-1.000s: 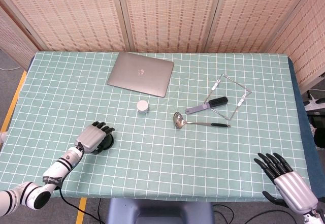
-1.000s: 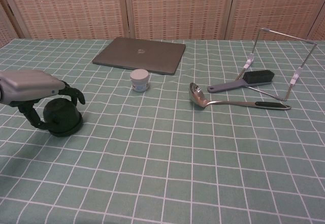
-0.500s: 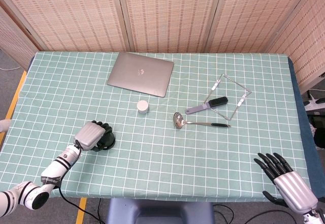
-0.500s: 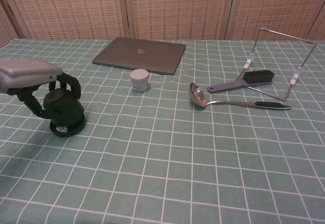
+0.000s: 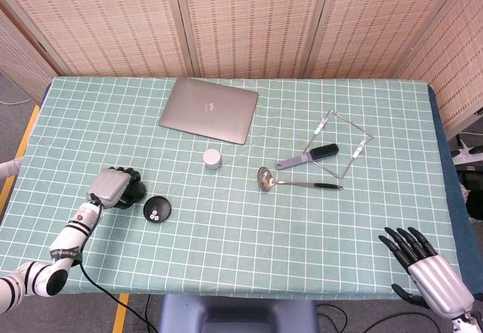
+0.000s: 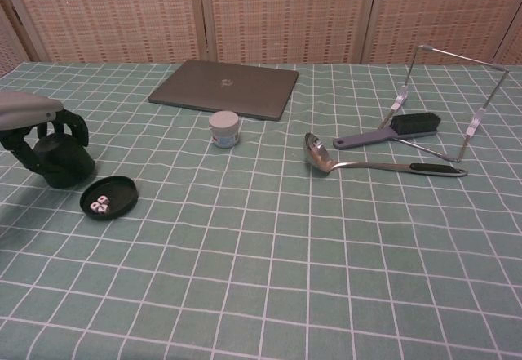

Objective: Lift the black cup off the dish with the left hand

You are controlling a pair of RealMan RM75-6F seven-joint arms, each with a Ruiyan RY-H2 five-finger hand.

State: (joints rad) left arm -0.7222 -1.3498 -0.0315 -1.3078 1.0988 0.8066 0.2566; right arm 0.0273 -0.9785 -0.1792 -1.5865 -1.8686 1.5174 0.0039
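Black fingers of the right hand (image 5: 423,266) are lying spread and empty at the near right corner of the table (image 5: 249,220), well apart from everything, so that hand is posing no threat as it is.

Further in on the left, the dish (image 6: 109,196) is sitting bare on the cloth with small white dice (image 6: 99,205) lying in it. It looks light, and a low pass of the cup could be nudging it or scattering the dice. Just beside it, to its left, the left hand (image 5: 113,187) is wrapping its fingers down around the cup (image 6: 62,160), which is inverted and already off the dish. Whether the cup is hanging just above the cloth or resting on it, I cannot tell from either view. The main risk is the grip: the fingers are reaching over the top and down the smooth dark sides, so the cup could be slipping out if they loosen or if the wrist tilts. A drop here could be landing on the dish rim and flipping it.

Beyond, a small white jar (image 6: 223,128) is standing near the middle, with a ladle (image 6: 375,164) and a brush (image 6: 391,131) to its right, the brush by a wire stand (image 6: 453,91). A closed laptop (image 6: 225,87) is lying at the far side. All are well apart from the cup; only a wide swing rightward would be reaching them.
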